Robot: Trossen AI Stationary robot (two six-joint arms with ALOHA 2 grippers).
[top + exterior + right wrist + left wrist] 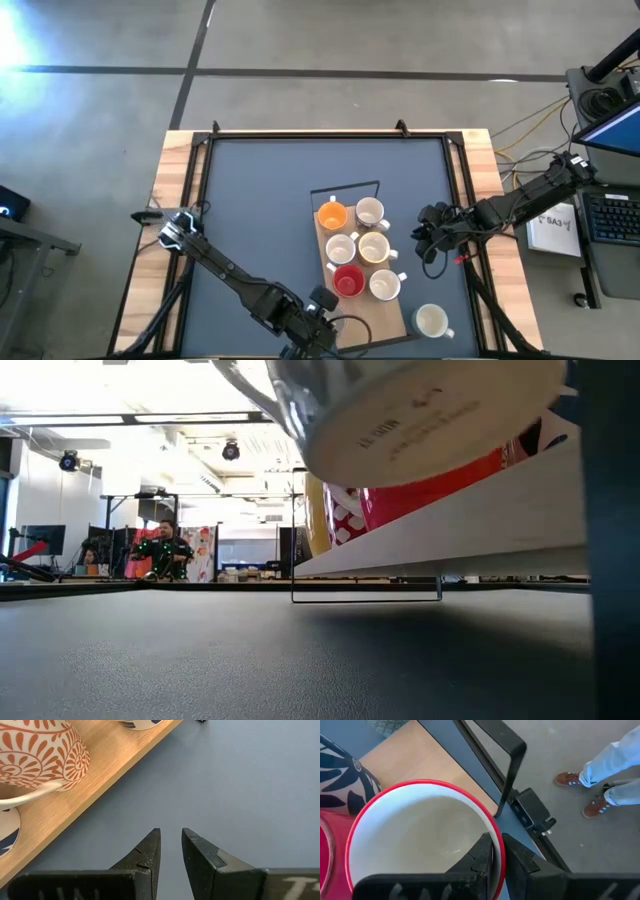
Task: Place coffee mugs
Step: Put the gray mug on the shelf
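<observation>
Left gripper (497,857) is clamped on rim of red-rimmed mug (348,282) above wooden board (385,315) — 6 other mugs there. Right gripper (170,847) hovers beside, slightly parted, empty.

Open mat (260,200) is left across the left and upper frame. The lower centre is blocked by six mugs (360,248) crowded on a wooden board (385,318); a seventh mug (431,320) stands lower right.

A person (605,775) is cut off above the ankles.
</observation>
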